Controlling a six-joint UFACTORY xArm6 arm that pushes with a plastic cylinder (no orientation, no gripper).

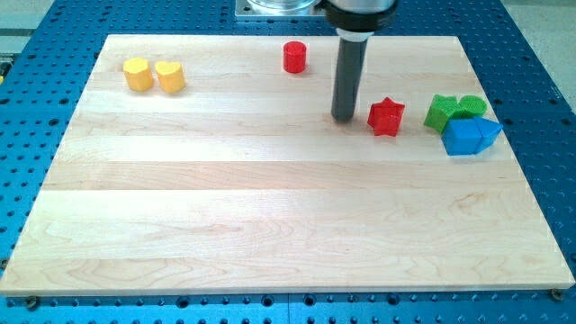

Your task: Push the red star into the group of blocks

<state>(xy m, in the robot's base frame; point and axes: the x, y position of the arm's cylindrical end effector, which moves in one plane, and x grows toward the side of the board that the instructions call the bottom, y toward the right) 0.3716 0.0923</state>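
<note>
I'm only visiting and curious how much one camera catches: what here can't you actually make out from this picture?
- The arm above the rod: cut off by the view's top edge.
- The green blocks: their lower parts are hidden by the blue blocks in front, so exact shapes are unclear.
- Whether the two yellow blocks touch: too small.

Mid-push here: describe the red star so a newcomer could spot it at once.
On the wooden board, look to the view's right, where green and blue blocks cluster. The red star sits just left of them, with my tip close on its left. Its points distinguish it from the red cylinder near the top edge.
</note>
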